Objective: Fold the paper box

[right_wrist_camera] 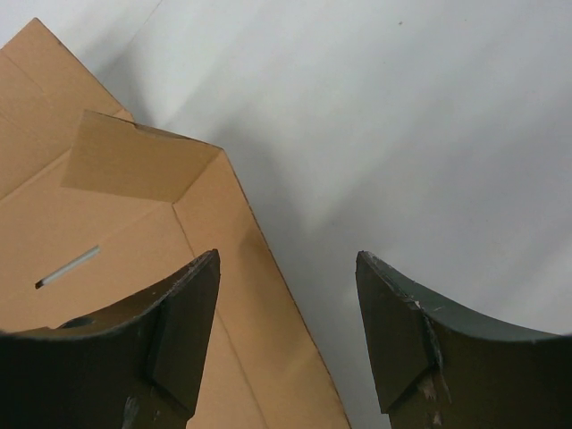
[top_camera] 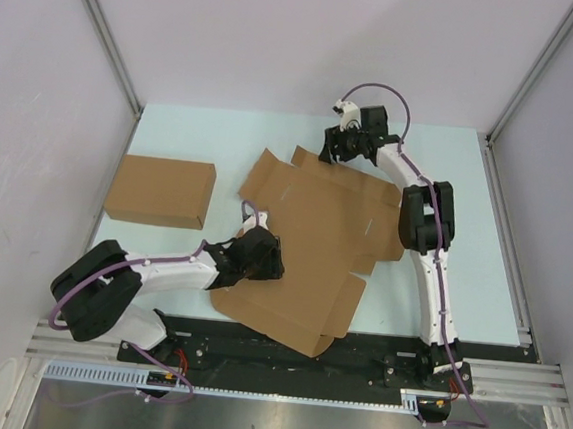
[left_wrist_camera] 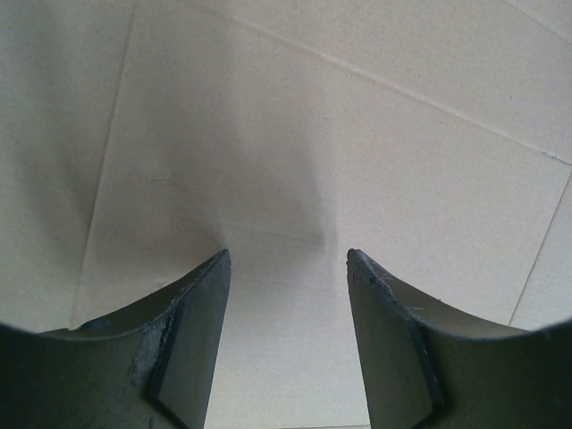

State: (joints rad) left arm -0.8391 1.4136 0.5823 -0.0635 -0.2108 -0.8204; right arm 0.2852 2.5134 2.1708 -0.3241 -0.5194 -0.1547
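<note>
1. one paper box (top_camera: pixel 309 242): a flat brown cardboard sheet with flaps and slits. it is spread open in the middle of the top view, from the upper centre down to the lower centre.
2. one other box (top_camera: pixel 160 190): plain brown, closed and box-shaped. it sits on the table (top_camera: pixel 461 280) at the left of the frame, apart from the sheet.
3. two arms with one pincer each. the left arm (top_camera: pixel 151 273) reaches in from the lower left and the right arm (top_camera: pixel 428 257) from the lower right.
4. the left pincer (top_camera: pixel 263 258) is over the left side of the sheet, left of centre in the top view. its fingers (left_wrist_camera: pixel 192 340) stand apart with nothing between them. in its wrist view, creased cardboard fills the whole frame. i cannot tell whether the tips touch the sheet.
5. the right pincer (top_camera: pixel 331 143) is at the sheet's upper edge, upper centre of the top view. its fingers (right_wrist_camera: pixel 183 331) are spread wide and grip nothing.
6. in the right wrist view the sheet takes up the left part of the frame. its edge runs from the upper left down to the bottom centre, between the two fingers. the finger at the left of the frame is over cardboard, the other over bare table.
7. one small flap (right_wrist_camera: pixel 134 165) stands tilted up at the upper left of that view. one slit (right_wrist_camera: pixel 67 266) lies just left of the left-hand finger.
</note>
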